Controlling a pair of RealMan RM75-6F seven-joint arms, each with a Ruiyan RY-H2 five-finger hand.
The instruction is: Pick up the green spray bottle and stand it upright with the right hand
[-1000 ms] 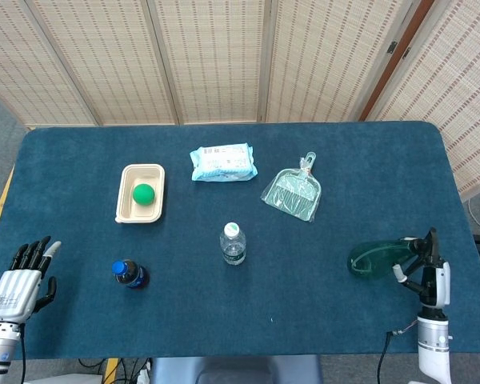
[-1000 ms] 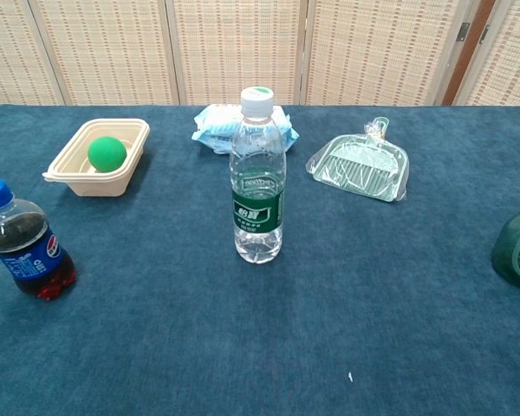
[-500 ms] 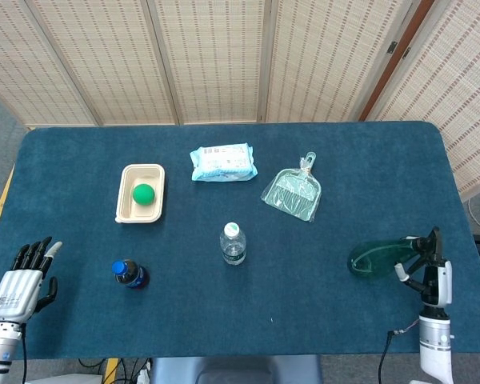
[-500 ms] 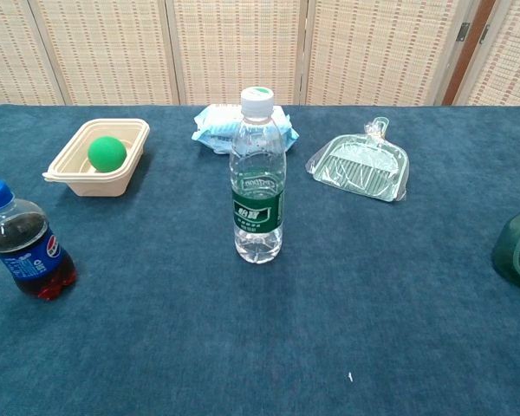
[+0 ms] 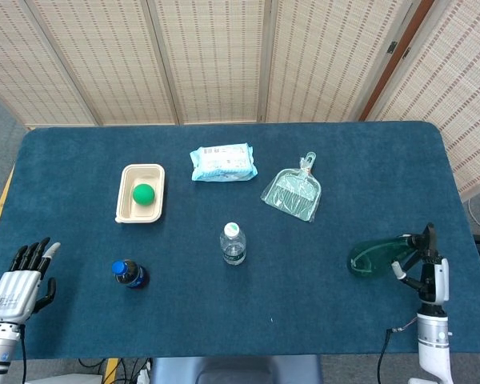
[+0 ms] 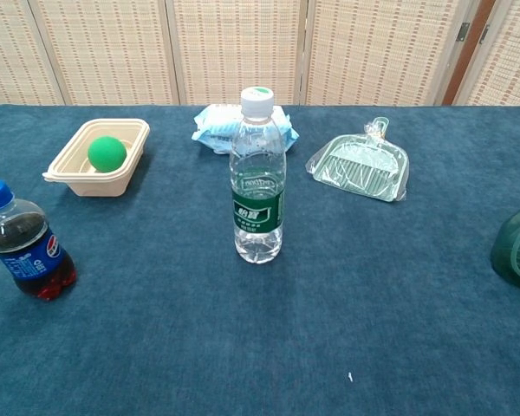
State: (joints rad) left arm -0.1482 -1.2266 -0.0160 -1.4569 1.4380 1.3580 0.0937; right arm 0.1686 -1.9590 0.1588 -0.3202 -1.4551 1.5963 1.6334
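Note:
The green spray bottle (image 5: pixel 374 258) stands upright near the table's right edge. In the chest view only its base (image 6: pixel 516 247) shows at the right border. My right hand (image 5: pixel 426 266) stands edge-on at the bottle's spray head, fingers spread on either side of the neck and not visibly closed on it. My left hand (image 5: pixel 19 282) rests open at the front left corner, holding nothing.
A clear water bottle (image 5: pixel 233 243) stands mid-table and a cola bottle (image 5: pixel 130 274) front left. Further back are a beige tray (image 5: pixel 124 210) holding a green ball (image 5: pixel 143 194), a wipes pack (image 5: pixel 222 162) and a wrapped dustpan (image 5: pixel 292 192). The table's right edge (image 5: pixel 466 232) runs just beyond my right hand.
My right hand has barely moved. The bottle's base has nudged a little in the chest view. The left hand has not moved.

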